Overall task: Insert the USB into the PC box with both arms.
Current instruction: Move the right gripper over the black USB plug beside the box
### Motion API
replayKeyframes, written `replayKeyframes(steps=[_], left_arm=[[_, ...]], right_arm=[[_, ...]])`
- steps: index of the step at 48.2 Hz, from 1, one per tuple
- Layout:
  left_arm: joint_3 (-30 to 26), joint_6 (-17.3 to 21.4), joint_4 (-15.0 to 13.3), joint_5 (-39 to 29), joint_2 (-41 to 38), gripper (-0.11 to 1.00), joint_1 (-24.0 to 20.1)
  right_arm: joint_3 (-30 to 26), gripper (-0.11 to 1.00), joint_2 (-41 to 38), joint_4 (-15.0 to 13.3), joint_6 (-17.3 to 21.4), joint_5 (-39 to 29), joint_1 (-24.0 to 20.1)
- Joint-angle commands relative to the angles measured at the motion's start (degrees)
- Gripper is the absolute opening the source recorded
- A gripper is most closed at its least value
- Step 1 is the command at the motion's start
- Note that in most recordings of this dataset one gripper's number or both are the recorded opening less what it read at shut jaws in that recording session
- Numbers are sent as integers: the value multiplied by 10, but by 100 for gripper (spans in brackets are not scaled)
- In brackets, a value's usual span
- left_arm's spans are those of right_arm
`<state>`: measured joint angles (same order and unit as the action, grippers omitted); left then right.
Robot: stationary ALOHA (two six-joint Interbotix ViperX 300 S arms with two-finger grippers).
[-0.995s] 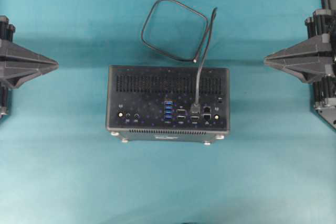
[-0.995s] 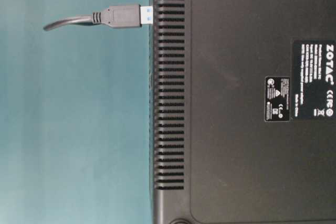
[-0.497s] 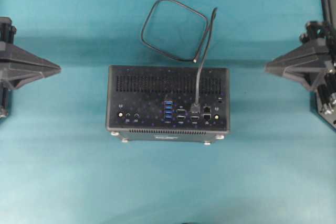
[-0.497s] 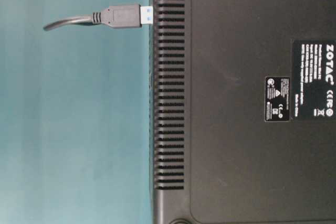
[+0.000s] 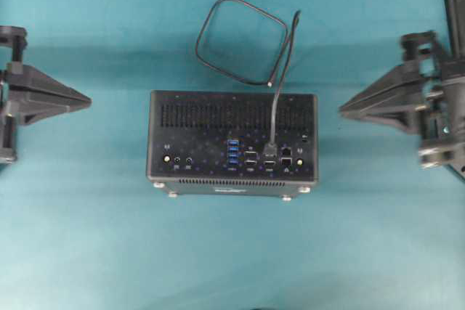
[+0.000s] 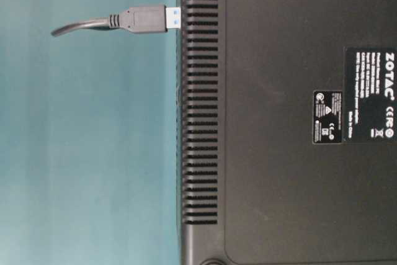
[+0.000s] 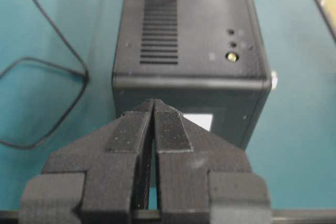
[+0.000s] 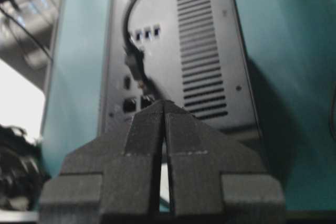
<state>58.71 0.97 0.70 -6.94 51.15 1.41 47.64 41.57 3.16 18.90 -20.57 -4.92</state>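
Both wedge-shaped hands, left hand (image 7: 153, 109) and right hand (image 8: 164, 107), pinched closed, empty, flank the slotted matte PC box (image 5: 232, 117).

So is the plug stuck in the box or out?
In. The plug sits with its blue tip in the box in the table-level view, and from overhead it stands in a socket; neither hand holds it.

The right arm's black wedge-shaped gripper (image 8: 164, 103) is filling the lower half of the frame, its two textured fingers (image 8: 144, 129) pressing together at the tip with only a thin slit between them. Beyond it, the black rectangular computer case (image 8: 173, 51) is lying on the teal table surface (image 8: 283, 35), showing its slotted vent grille (image 8: 202, 45) and small sockets. A thin black cable's plug (image 8: 134, 61) is sitting in one socket, its cord arching upward.
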Motion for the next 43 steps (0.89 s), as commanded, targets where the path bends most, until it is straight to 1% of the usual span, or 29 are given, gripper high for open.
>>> replayKeyframes(steps=[1, 5, 10, 13, 16, 18, 21, 22, 26, 28, 29, 31, 35, 43], left_arm=[[-18, 4, 1, 0, -9, 0, 1], [-23, 4, 1, 0, -12, 0, 1], [-25, 4, 1, 0, -12, 0, 1], [-25, 3, 1, -1, -13, 0, 1], [-25, 3, 2, -1, -12, 0, 0], [-25, 3, 1, -1, -12, 0, 1], [-25, 3, 1, 0, -13, 0, 0], [-25, 3, 1, -1, -13, 0, 0], [-25, 3, 1, -2, -15, 0, 0], [-25, 3, 1, -4, -17, 0, 1], [-26, 3, 1, -4, -17, 0, 1], [-27, 4, 1, -7, -18, 0, 1], [-32, 4, 1, -16, -21, 0, 1], [-42, 16, 1, -31, -31, 0, 1]], right_arm=[[-44, 5, -22, -4, 4, -36, -4], [-68, 6, -44, -4, 4, -67, -8], [-94, 10, -62, -3, 6, -76, -11], [-105, 14, -69, -3, 6, -77, -13], [-119, 21, -76, -1, 7, -84, -17], [-127, 28, -84, 0, 7, -93, -19], [-145, 43, -100, 0, 7, -112, -23], [-151, 50, -105, 0, 7, -119, -24], [-178, 72, -131, -1, 7, -153, -26], [-192, 80, -146, 0, 7, -171, -27], [-199, 82, -153, -1, 7, -179, -27], [-211, 83, -164, 0, 6, -193, -28], [-230, 82, -185, -3, 5, -211, -27], [-253, 81, -215, -6, 4, -213, -28]])
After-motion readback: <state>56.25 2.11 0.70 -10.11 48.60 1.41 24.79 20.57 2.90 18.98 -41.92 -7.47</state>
